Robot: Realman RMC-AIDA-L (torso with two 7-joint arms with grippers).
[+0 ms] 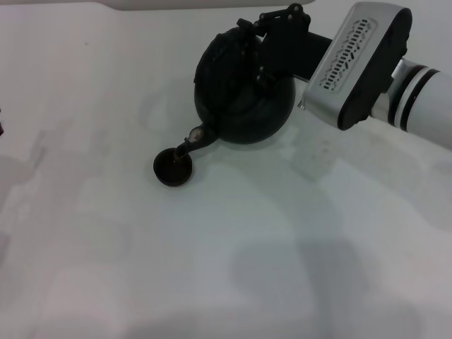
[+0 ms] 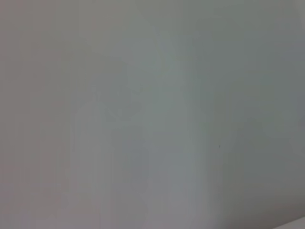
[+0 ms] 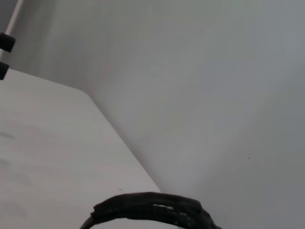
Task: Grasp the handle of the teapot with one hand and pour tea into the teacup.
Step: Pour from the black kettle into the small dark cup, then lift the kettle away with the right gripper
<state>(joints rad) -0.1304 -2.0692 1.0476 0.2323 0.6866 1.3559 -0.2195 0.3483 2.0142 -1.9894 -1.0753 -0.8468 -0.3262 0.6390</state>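
You have one round matte black teapot (image 1: 244,95) at the far middle of the white table (image 1: 212,268), tilted so its spout hangs over the one small dark bowl-shaped teacup (image 1: 173,167) at its near left. The right gripper (image 1: 272,53) reaches in from the right, fingers clamped on the black ribbed arched handle (image 3: 152,209). The left gripper is out of sight.

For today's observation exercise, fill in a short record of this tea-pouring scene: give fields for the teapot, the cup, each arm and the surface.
teapot: round black teapot, tilted, spout over the cup
handle: black arched handle, held at the pot's top
teacup: small dark teacup on the table, right below the spout tip
tea: no stream can be made out
right gripper: right gripper shut on the handle, above the pot
left gripper: out of view in all pictures
surface: white table
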